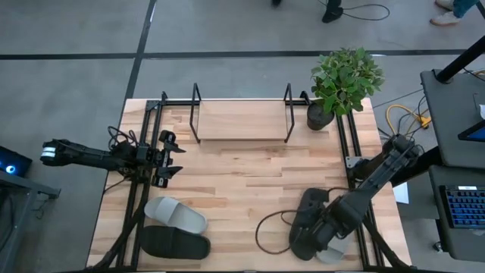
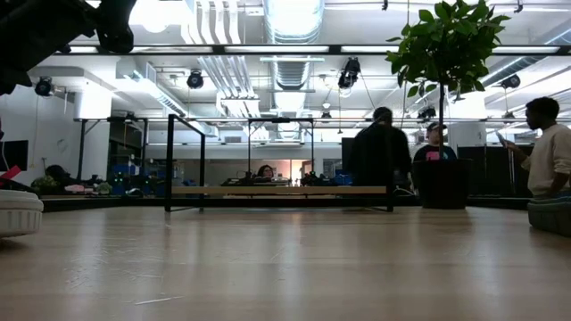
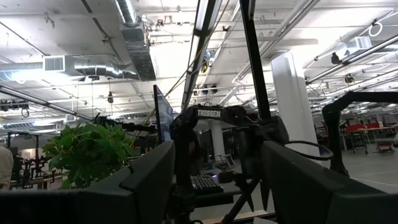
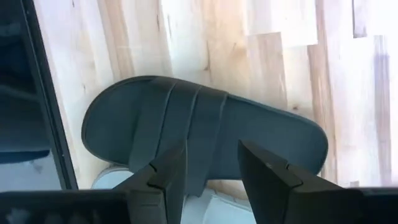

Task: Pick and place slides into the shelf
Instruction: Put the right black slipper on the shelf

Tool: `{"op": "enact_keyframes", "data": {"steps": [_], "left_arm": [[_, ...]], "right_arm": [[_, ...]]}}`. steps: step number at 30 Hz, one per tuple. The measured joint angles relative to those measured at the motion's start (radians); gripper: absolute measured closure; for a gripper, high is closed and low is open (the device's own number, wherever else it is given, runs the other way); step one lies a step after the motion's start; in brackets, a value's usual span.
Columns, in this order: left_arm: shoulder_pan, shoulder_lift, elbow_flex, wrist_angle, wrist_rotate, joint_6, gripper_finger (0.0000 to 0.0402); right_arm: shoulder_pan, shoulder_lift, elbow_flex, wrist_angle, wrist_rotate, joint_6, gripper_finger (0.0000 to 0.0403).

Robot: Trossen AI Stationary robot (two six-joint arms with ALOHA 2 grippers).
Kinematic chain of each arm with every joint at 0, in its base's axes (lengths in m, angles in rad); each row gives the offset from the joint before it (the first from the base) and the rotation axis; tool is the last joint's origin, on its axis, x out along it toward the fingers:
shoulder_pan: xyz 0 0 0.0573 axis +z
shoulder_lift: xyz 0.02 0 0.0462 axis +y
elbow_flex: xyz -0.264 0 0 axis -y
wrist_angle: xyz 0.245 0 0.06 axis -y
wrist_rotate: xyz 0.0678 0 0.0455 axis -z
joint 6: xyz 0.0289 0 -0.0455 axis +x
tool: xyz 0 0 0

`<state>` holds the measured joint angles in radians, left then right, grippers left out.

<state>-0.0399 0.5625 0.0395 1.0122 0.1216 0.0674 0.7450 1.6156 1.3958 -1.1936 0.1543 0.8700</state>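
Shelf (image 1: 241,121) holds nothing yet, all slides on the table; your right gripper (image 4: 211,163) hangs spread above the dark slide (image 4: 205,140), left gripper (image 1: 168,158) parked spread.

My shelf (image 1: 242,121) is standing empty at the far middle of the table, its thin black wire loops rising upright at both ends of a light wooden board. At the near left, a light grey slide (image 1: 176,213) is lying flat with a black slide (image 1: 176,243) just nearer beside it. At the near right, a dark grey slide (image 4: 205,140) is lying sole-down, overlapping a light grey slide (image 4: 118,177).
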Motion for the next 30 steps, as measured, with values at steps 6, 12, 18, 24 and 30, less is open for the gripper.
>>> {"op": "enact_keyframes", "data": {"steps": [6,12,18,24,30], "left_arm": [[0.0,0.0,0.0,-0.002,0.0,0.0,0.0173],[0.0,0.0,0.0,-0.003,0.0,0.0,0.0173],[0.0,0.0,0.0,-0.003,-0.002,0.0,0.0173],[0.0,0.0,0.0,-0.006,-0.002,0.0,0.0173],[0.0,0.0,0.0,-0.006,-0.002,0.0,0.0173]], "right_arm": [[-0.04,-0.191,-0.221,0.195,-0.092,0.053,0.0269],[-0.074,-0.387,-0.496,0.541,-0.158,0.089,0.0269],[-0.1,-0.49,-0.68,0.622,-0.179,0.2,0.025],[-0.104,-0.501,-0.76,0.675,-0.265,0.255,0.0192],[-0.104,-0.501,-0.8,0.859,-0.267,0.23,0.0155]]}}
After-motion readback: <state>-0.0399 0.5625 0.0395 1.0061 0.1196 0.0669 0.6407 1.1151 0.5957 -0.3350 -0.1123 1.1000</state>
